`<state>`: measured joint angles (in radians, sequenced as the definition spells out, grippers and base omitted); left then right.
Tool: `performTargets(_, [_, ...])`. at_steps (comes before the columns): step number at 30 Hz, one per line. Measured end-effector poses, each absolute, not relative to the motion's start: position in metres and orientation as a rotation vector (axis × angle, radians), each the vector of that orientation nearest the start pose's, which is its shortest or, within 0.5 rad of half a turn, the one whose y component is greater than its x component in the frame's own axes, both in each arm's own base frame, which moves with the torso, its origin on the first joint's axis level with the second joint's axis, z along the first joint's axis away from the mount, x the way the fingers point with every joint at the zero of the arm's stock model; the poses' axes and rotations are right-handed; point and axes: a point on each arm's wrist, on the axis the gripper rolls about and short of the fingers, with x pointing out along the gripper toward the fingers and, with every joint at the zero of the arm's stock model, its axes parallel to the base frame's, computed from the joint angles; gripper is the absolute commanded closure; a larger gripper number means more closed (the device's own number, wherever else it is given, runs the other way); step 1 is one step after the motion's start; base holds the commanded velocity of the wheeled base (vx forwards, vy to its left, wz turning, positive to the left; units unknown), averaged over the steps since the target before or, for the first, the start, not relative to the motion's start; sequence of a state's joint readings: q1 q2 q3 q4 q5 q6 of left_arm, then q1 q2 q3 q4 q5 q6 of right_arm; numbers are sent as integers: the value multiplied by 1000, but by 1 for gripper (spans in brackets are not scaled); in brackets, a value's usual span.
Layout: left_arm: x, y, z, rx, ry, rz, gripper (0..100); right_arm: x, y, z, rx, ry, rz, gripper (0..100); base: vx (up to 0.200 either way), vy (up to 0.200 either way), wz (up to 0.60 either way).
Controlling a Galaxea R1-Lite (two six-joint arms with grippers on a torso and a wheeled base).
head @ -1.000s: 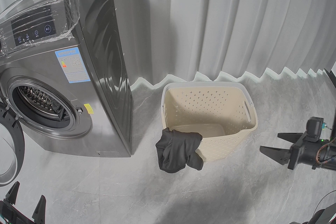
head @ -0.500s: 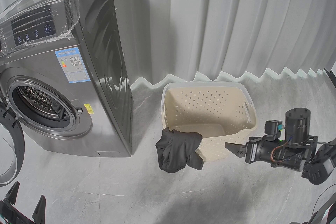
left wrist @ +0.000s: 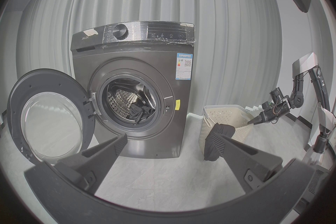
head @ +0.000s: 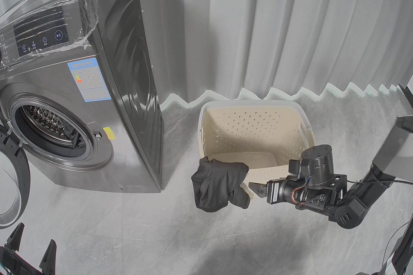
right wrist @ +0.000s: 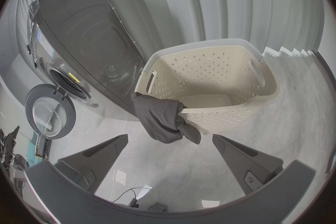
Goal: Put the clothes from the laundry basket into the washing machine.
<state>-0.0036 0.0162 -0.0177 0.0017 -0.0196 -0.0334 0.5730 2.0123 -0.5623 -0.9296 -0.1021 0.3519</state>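
Nearest, low by the floor (head: 150, 224) of pale grey tiles, the left claw (head: 35, 237) hangs with its two dark fingers apart and holds nothing. It faces the washing machine's front from well back.

Further in and on the other side, the right claw (head: 257, 189) is slanted steeply down in front of the laundry basket's near wall. Its fingers are spread and clamp nothing. The dark garment (head: 217, 187) is just beside its tip. This garment is draped over the near corner of the cream laundry basket (head: 258, 117), on the washer's side, and most of it hangs down the outside wall. The basket stands on the floor, and its walls are pierced with small star-shaped holes. A thin cable (right wrist: 127, 196) lies on the tiles close to the robot.

The grey washing machine (head: 124, 74) stands beside the basket, with a strip of floor between them. Its round door (head: 13, 185) is swung wide open. More dark clothing (left wrist: 140, 111) lies in the steel drum.

- A blue-and-white sticker (head: 89, 79) sits on the front above the opening. It carries a coloured scale and a square code, and its print is too small to read.
- A small yellow sticker (head: 109, 133) sits by the door latch.
- The control panel (head: 41, 37) shows lit icons under crinkled plastic film, with a dial (left wrist: 120, 30) next to it.
- A pale scrap of tape (left wrist: 90, 31) is stuck on the top corner.

Pleated white curtains (head: 279, 22) hang behind everything.
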Motion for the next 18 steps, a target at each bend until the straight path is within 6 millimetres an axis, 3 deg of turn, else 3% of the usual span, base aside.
performTargets(18, [-23, 0, 81, -33, 1, -23, 0, 303, 205, 20, 204, 595, 350, 0, 0, 0, 0])
